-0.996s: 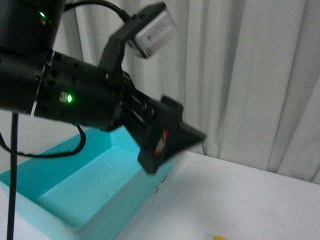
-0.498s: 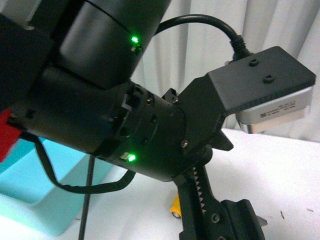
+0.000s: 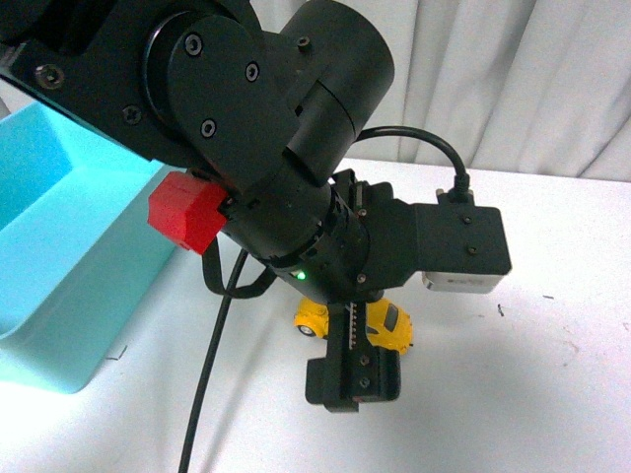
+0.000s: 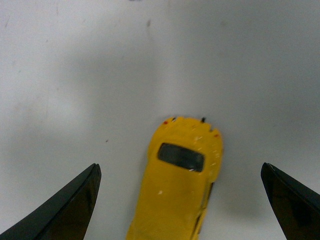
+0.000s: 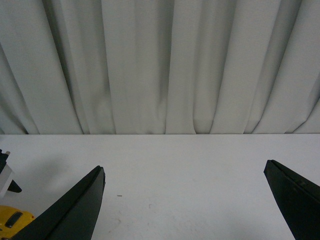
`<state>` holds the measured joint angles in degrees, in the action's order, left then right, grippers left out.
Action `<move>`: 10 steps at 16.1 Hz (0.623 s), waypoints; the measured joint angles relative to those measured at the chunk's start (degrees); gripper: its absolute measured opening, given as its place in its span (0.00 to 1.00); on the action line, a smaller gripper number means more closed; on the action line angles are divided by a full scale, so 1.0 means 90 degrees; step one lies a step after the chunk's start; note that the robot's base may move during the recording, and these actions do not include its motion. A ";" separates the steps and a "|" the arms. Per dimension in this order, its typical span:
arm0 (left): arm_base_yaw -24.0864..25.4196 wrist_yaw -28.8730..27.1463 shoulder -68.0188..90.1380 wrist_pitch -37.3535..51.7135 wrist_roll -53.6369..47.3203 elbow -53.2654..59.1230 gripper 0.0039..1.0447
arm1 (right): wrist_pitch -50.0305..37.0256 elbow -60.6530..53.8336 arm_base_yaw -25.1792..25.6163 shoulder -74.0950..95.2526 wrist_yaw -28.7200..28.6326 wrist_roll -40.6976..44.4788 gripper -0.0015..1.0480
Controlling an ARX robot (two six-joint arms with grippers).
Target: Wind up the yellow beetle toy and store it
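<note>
Left gripper (image 4: 180,169): jaws spread wide, nothing pinched. Its wrist view looks straight down on the yellow beetle toy (image 4: 178,192). The toy sits on the white table (image 4: 75,75) in the gap, clear of both fingers (image 4: 65,210). I see roof, one dark end window and a strip of the side with its dark windows. The toy's near end is cut off by the frame edge.

Front view: the left arm (image 3: 276,128) fills most of it. The gripper body covers the toy's middle, so yellow shows either side of the toothed rack, plus one wheel. Fingertips are hidden here, and I can't judge their height above the table. Only this view gives me the turquoise bin (image 3: 59,296), at the left and well apart from the toy. Its interior is mostly cut off.

Right gripper (image 5: 184,170): jaws apart and empty, aimed across bare table toward the pale curtain (image 5: 160,65). A yellow sliver of the toy shows in that view's corner. The pale-and-black piece beside it is too cropped to identify.
</note>
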<state>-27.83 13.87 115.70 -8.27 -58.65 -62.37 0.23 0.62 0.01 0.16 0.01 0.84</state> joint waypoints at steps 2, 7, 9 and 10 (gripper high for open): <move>0.0129 -0.0151 0.0352 -0.0107 -0.0248 -0.0338 0.94 | -0.0002 0.0000 0.0000 0.0000 0.0002 0.0000 0.94; 0.0194 -0.0355 0.0561 -0.0546 -0.0792 -0.0391 0.94 | 0.0000 0.0000 0.0000 0.0000 0.0000 0.0000 0.94; 0.0202 -0.0401 0.0563 -0.0481 -0.0874 -0.0391 0.94 | -0.0002 0.0000 0.0000 0.0000 0.0002 0.0000 0.94; 0.0202 -0.0432 0.0563 -0.0469 -0.0886 -0.0391 0.94 | -0.0002 0.0000 0.0000 0.0000 0.0002 0.0000 0.94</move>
<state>-26.02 9.98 120.77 -12.49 -66.63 -65.89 0.21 0.62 0.01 0.16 0.03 0.84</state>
